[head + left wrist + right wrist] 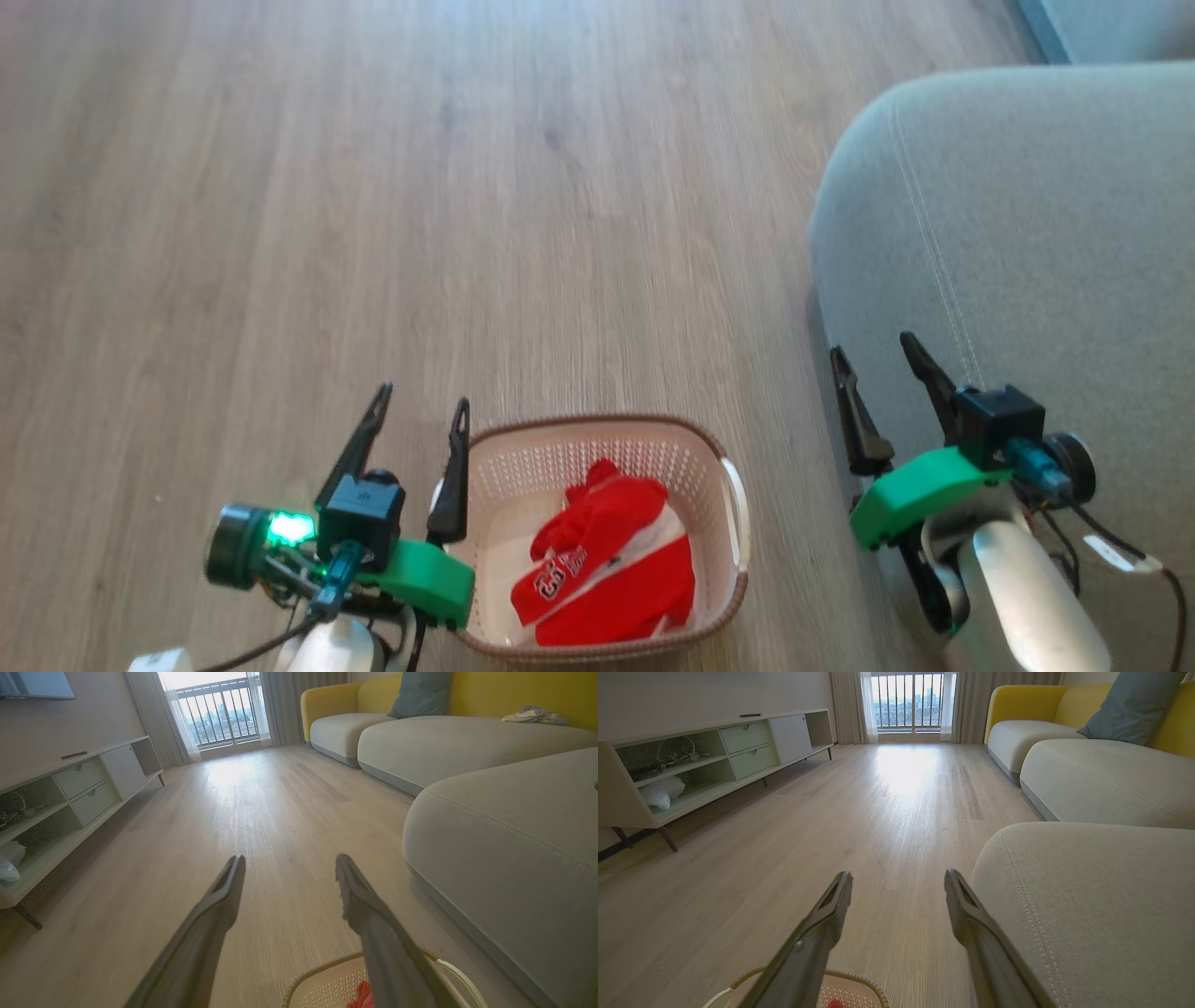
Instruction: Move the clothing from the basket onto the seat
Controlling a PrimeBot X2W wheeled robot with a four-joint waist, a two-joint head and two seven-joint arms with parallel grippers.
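Observation:
The red clothing [607,565] with white panels and white lettering lies bunched inside the cream perforated basket [523,457], which stands on the floor at the bottom centre of the head view. My left gripper [420,411] hangs open just left of the basket's rim, empty. Over the near corner of the grey seat [1055,233] my right gripper [878,359] is open and empty too. In the left wrist view a sliver of the clothing [362,996] and the basket's rim [317,970] show below the open left gripper [289,863]. The right wrist view has the seat [1092,905] beside the open right gripper [899,879].
Pale wood floor [420,187] stretches ahead. A yellow-backed sofa with grey cushions [1101,774] and a blue pillow [1129,709] lines the right. A low white media cabinet [705,760] stands along the left wall, and a balcony window [910,700] closes the far end.

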